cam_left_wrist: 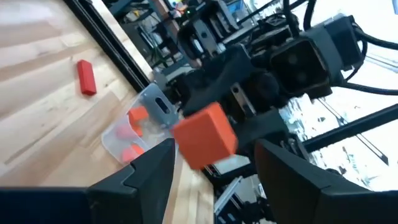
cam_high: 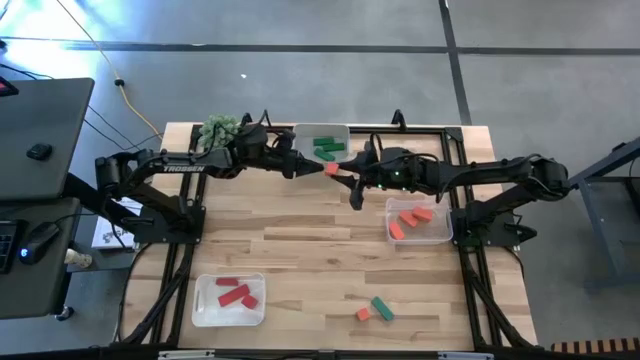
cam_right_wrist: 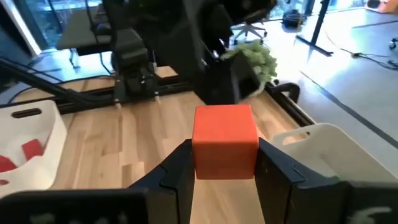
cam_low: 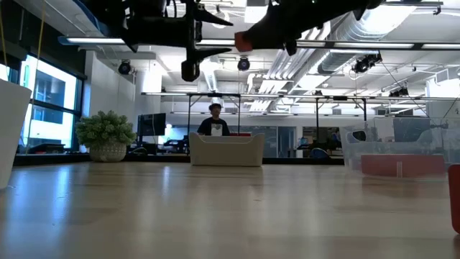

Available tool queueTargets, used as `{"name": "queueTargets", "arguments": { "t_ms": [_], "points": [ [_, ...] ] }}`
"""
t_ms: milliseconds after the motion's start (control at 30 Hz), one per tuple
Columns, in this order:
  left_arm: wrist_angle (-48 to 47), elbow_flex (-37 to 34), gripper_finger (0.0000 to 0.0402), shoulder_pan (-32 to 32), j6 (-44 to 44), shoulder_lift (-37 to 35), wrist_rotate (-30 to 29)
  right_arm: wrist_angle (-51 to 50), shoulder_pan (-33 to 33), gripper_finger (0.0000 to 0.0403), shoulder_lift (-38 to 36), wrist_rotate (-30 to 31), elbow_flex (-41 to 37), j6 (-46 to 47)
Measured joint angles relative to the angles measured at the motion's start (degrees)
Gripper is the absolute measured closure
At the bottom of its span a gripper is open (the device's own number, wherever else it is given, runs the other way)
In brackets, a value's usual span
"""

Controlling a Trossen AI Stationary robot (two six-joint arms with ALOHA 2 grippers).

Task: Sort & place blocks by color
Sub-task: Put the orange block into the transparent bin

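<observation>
A: State the position of the orange cube.

B: It sits between the two dark fingers of the right gripper, which is clamped on it. In the high view the cube appears at upper centre of the frame, raised above the table, just below the tray of green blocks.

A: And the left gripper?

B: Fingers spread wide, nothing between them. Its tips face the cube from the left of the frame, just beside it but apart. In the left wrist view the cube lies beyond the two open fingers, carried by the other arm's gripper.

A: Location of the remaining blocks?

B: Red blocks lie in the tray at lower left. Orange-coral blocks lie in the clear tray at right of centre. One small orange block and one green block rest loose on the table at lower centre, touching or nearly so.

A: Other items?

B: A spiky green plant stands at upper left of the table, near the left arm. In the low view a person shows in the room beyond the table.
</observation>
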Motion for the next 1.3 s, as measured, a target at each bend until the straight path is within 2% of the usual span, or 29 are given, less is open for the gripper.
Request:
{"name": "queueTargets", "arguments": {
  "t_ms": [133, 300, 400, 700, 1133, 1300],
  "points": [
    [-0.8, 0.0, 0.0190, 1.4, 1.9, 0.0, 1.8, -0.3, 0.0, 0.0292, 0.0, 1.1, 0.0, 0.7],
    [-0.8, 0.0, 0.0190, 3.4, 2.3, 0.0, 2.8, -7.2, 0.0, 0.0292, -0.8, 1.1, 0.0, 8.1],
    [-0.9, 0.0, 0.0190, 4.3, 2.4, 0.0, 4.6, -14.2, 0.4, 0.0292, -1.9, 1.1, 0.0, 13.9],
    [-2.2, 0.0, 0.0190, 4.7, 8.3, 0.0, 4.9, -33.9, 2.7, 0.0293, -5.9, 1.0, 0.0, 28.8],
    [-9.9, 0.0, 0.0190, 4.7, 15.7, 0.0, 4.8, -58.9, 10.6, 0.0293, -10.6, 0.1, 0.0, 48.7],
    [-10.4, 0.0, 0.0190, 4.7, 15.8, 0.0, 4.8, -68.5, 12.1, 0.0293, -11.0, -3.0, 0.0, 55.2]
  ]
}}
